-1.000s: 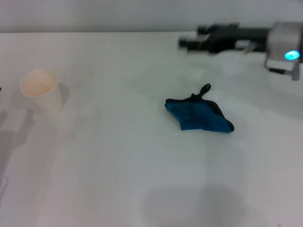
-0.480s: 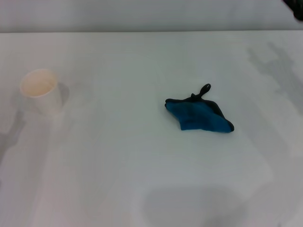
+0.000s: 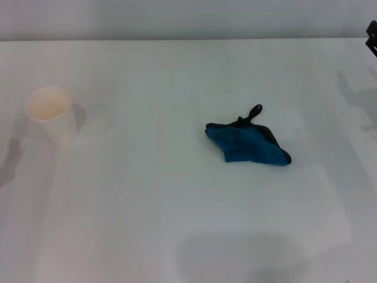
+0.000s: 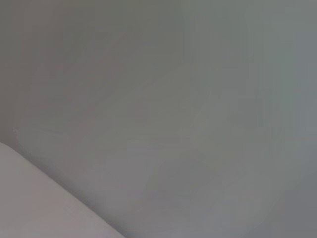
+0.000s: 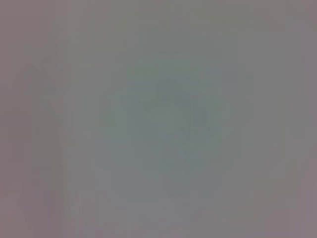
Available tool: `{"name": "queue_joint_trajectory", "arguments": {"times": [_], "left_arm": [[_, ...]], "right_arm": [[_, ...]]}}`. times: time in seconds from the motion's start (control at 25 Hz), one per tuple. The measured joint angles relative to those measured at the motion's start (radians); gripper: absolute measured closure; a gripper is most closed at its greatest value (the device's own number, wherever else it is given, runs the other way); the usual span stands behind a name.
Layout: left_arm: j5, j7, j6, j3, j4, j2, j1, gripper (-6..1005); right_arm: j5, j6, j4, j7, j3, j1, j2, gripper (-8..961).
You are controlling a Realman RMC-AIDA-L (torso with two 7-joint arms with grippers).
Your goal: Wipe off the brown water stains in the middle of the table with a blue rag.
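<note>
A soft grey shadow lies on the white table at the bottom centre of the head view, the nearest mark on an otherwise plain surface.

Past it, just right of the frame's centre, the blue rag rests on the tabletop in a crumpled, roughly triangular heap. Its black stitched edging runs along the upper and right sides. Its little black loop sticks up from the rag's far side, curling toward the upper right. Nothing touches the rag, and the table around it reads as white.

At the left of the frame, slightly farther back and well apart from the rag, a white paper cup stands upright with its open mouth showing. It throws a pale shadow to its right.

Farther still, the table's back edge meets a grey wall across the top of the frame. There, at the extreme upper right edge, only a small dark tip of my right gripper shows, well apart from the rag. I cannot tell from that sliver whether it is spread or pressed together.

My left wrist view shows only flat grey with a paler band in its lower left corner. My right wrist view shows an even grey field in which I can make out nothing.
</note>
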Motion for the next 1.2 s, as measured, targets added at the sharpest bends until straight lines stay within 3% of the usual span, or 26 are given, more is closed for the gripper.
{"name": "queue_joint_trajectory", "arguments": {"times": [1.2], "left_arm": [[-0.116, -0.016, -0.099, -0.002, 0.012, 0.005, -0.059, 111]], "right_arm": [[0.052, 0.058, 0.008, 0.017, 0.003, 0.059, 0.0, 118]]}}
